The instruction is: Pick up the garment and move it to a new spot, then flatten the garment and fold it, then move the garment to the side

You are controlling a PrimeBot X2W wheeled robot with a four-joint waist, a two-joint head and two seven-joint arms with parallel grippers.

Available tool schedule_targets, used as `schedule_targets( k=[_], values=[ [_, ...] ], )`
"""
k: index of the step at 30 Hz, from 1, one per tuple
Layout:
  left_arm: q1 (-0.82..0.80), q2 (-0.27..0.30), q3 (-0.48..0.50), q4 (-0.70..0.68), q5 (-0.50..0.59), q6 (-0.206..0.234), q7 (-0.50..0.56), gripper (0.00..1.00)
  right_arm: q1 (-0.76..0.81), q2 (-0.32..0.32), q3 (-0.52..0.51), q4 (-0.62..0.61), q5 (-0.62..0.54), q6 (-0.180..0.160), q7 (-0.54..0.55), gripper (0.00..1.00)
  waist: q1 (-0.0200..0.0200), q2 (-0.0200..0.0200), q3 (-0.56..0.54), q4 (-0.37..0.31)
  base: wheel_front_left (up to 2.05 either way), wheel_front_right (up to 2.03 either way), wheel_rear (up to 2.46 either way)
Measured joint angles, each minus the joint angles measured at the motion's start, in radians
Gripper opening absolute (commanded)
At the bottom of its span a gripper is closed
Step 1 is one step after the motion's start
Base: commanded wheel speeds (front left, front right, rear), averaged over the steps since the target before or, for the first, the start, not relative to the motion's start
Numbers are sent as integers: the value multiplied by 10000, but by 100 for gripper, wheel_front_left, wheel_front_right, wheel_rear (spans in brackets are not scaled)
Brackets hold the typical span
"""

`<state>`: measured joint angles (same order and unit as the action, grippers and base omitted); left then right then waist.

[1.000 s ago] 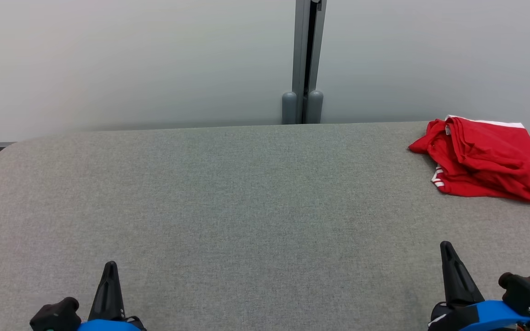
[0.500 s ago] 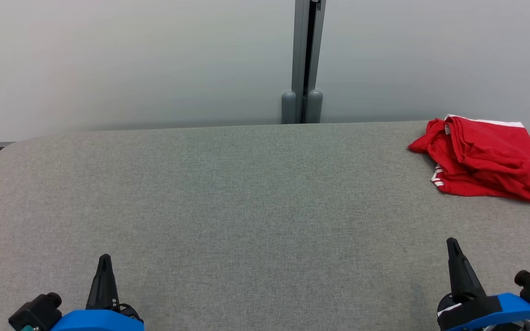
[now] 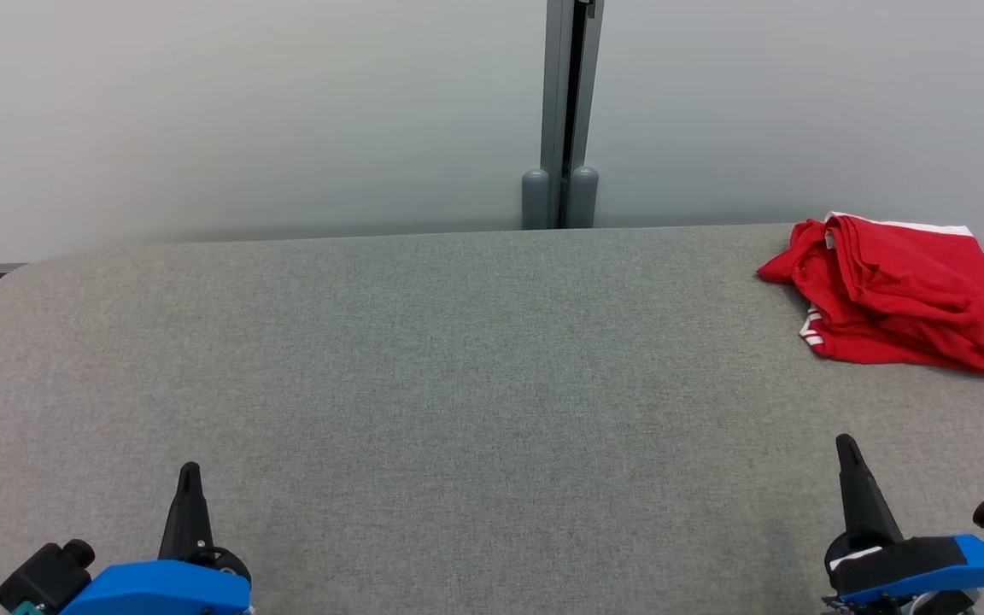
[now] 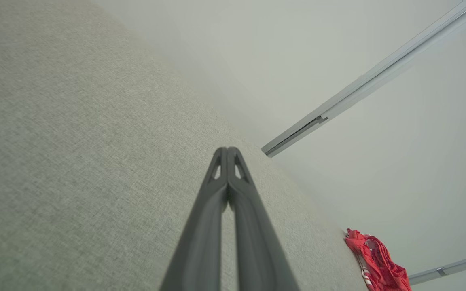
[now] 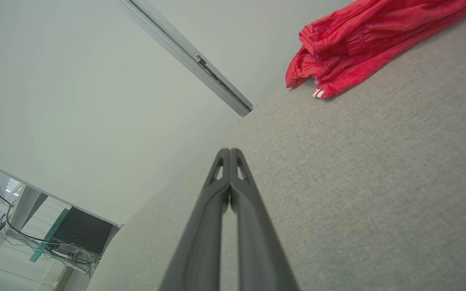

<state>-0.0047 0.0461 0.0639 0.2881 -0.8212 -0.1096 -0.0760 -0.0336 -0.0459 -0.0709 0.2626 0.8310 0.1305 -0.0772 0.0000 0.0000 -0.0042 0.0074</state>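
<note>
The garment (image 3: 902,295) is a crumpled red piece with white stripes, lying at the far right of the grey table (image 3: 458,367); it also shows in the left wrist view (image 4: 376,262) and the right wrist view (image 5: 358,40). My left gripper (image 3: 189,471) sits at the lower left, shut and empty, its fingers pressed together (image 4: 227,151). At the lower right my right gripper (image 3: 846,444) is shut too, holding nothing (image 5: 229,151). Both hover near the table's front edge, well apart from the garment.
A pale wall with a grey vertical post (image 3: 566,111) stands right behind the table. The table's corners are rounded. In the right wrist view a dark box and cables (image 5: 79,232) lie beyond the table's left end.
Both grippers have turned at the wrist and shifted slightly outward, their tips rising a little in the head view. The garment has not moved.
</note>
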Motion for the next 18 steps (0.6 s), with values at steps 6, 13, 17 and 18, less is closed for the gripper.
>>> schedule_targets(
  k=[6,13,17,18],
  values=[
    [-136,2,67,-42,-788,-17,174,0,-78,0,-35,-10,780,0,180,0,0,0,5,-5,0,0,0],
    [-206,4,138,-88,-1634,-44,399,0,-163,0,-79,-31,1611,0,401,0,0,0,12,-12,0,0,0],
    [-273,4,161,-107,-2109,-46,499,0,-199,0,-102,-46,2084,0,499,0,0,0,15,-15,0,0,0],
    [-299,6,169,-115,-2213,-46,537,0,-201,0,-109,-48,2190,0,516,0,0,0,16,-16,0,0,0]
  ],
)
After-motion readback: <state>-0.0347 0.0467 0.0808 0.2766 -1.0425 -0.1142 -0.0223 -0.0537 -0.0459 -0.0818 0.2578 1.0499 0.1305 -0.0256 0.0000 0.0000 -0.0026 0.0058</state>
